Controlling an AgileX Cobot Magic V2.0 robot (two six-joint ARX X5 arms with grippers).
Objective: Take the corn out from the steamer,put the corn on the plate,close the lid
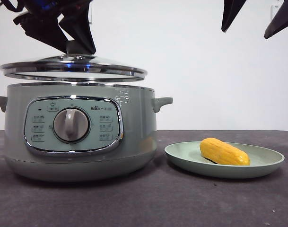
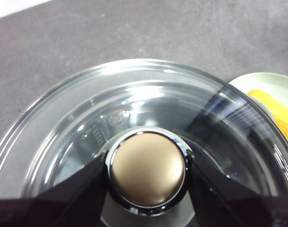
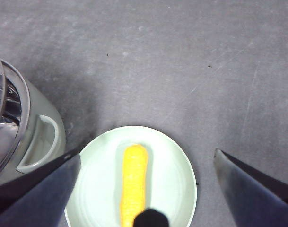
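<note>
Glass lid [image 1: 73, 68] — knob pinched by left end effector [image 2: 147, 169] — above steamer [image 1: 77, 137]; right end effector [image 3: 146, 189] spread.

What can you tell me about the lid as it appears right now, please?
The lid is a round dome of clear glass with a chrome rim and a knob on top that looks matte tan in the left wrist view. The left gripper is shut on that knob. The lid hangs roughly level just above the steamer, a visible gap between its rim and the pot's, so the pot is not yet closed.
</note>
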